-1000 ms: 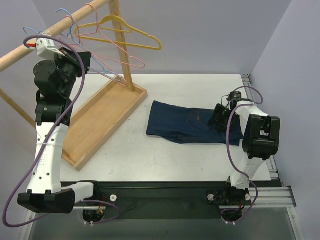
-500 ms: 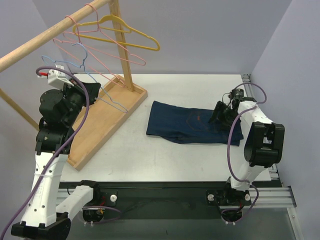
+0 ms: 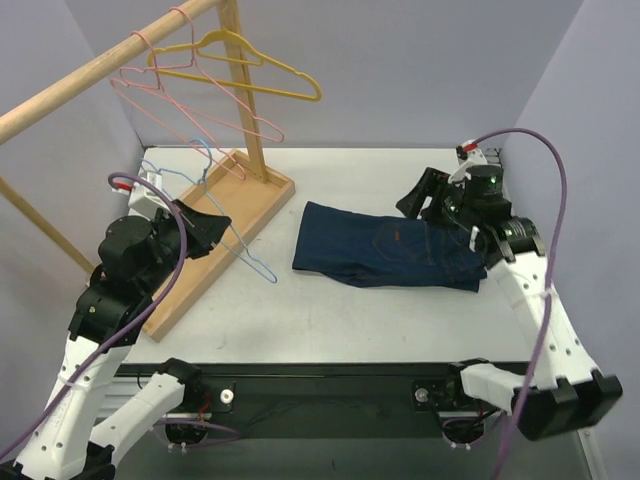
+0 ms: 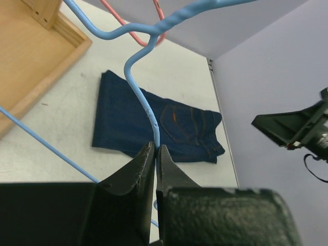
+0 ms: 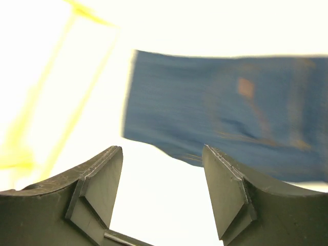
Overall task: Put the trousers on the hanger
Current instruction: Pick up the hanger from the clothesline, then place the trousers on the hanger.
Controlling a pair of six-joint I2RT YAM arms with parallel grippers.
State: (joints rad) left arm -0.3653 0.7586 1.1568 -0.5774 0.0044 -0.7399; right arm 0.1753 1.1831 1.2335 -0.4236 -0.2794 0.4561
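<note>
The trousers (image 3: 385,255) lie folded flat on the white table, dark navy with orange stitching; they also show in the left wrist view (image 4: 154,120) and, blurred, in the right wrist view (image 5: 230,110). My left gripper (image 3: 220,228) is shut on the light-blue wire hanger (image 3: 252,262), held off the rail over the wooden base's near edge. The left wrist view shows the wire (image 4: 137,84) pinched between the tips of that gripper (image 4: 155,148). My right gripper (image 3: 418,197) hangs open above the trousers' right end, nothing between its fingers (image 5: 163,154).
A wooden rail (image 3: 100,70) carries pink hangers (image 3: 200,105) and a yellow hanger (image 3: 250,70) at the back left. Its wooden tray base (image 3: 215,235) sits on the table's left side. The right arm's gripper (image 4: 292,128) shows at the right of the left wrist view.
My left arm has come down from the rail and swung right with the blue hanger in its grip. My right arm has lifted from the trousers' right end and now is tilted over them.
</note>
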